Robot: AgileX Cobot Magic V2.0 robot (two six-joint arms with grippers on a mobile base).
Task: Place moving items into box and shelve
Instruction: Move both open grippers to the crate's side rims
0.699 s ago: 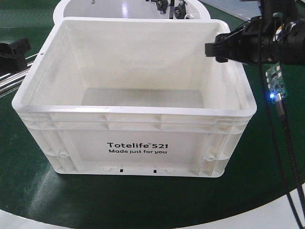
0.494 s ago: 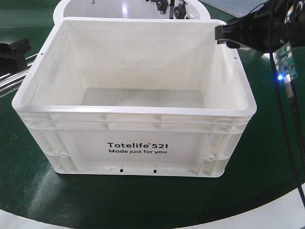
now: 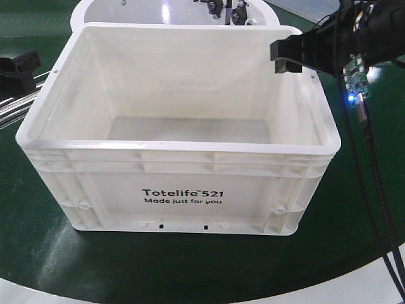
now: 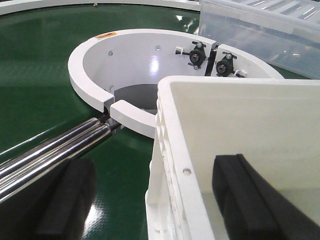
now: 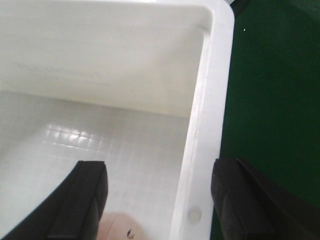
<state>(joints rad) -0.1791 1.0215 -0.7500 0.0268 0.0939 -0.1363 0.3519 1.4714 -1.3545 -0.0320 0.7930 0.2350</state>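
Here the right pincer [image 5: 157, 165] gapes astride the right wall of the box [image 3: 177, 147]; the left pincer [image 4: 150, 165] gapes outside the left wall. A pink toy [image 5: 117, 227] lies inside. Black print reads "Totelife 521 Made just for you". Green desk [image 3: 190, 272] beneath.

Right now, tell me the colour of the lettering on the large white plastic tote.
Black lettering on the white tote, clearest in the exterior front-facing view.

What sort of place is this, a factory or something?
Probably a test setup of a sorting or packing line: a white plastic box sits on a green belt-like surface, beside a curved white guard with steel rods, and a clear bin stands behind.
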